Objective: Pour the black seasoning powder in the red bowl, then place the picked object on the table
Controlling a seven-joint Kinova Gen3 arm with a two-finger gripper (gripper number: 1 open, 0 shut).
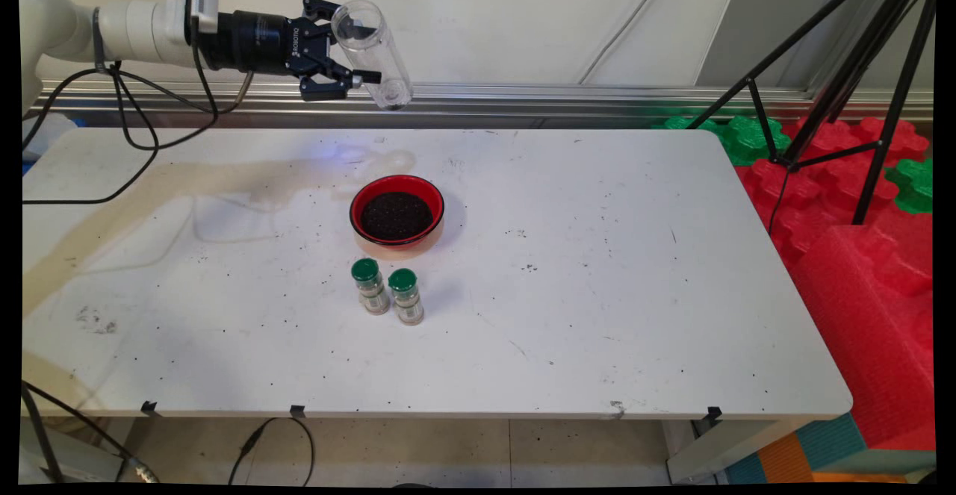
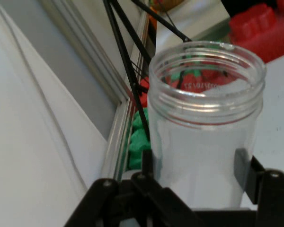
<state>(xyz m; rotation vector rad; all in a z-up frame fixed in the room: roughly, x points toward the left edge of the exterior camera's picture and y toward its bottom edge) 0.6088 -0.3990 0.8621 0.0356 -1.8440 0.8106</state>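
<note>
**Clear jar held aloft over table's far edge**

Clear plastic jar (image 1: 371, 54), cylindrical, lidless, looks empty; threaded neck and open mouth visible in hand view (image 2: 206, 118). It's clamped in the gripper (image 1: 345, 48), fingers closed partway against its sides, well above the table. In main view the jar is tilted, its far end pointing toward 5 o'clock, sitting at about 12 o'clock from the red bowl (image 1: 396, 210).

Hard to tell: which end of the jar is the mouth in main view, transparent walls blur it. Hand view cuts off the jar's base behind the black linkage; one finger pad (image 2: 242, 166) shows through the plastic.

Bowl is round, glossy red with dark rim, filled with dark granular stuff. At 6 o'clock from it, two small spice bottles stand upright, touching or nearly: left bottle (image 1: 370, 284), right bottle (image 1: 406, 295), green caps, pale labels unreadable. White table (image 1: 597, 293), smooth, scuffed, speckled with dark crumbs. Black tripod (image 1: 844, 84) and red and green foam blocks (image 1: 859, 256) at 3 o'clock, off the table.
</note>
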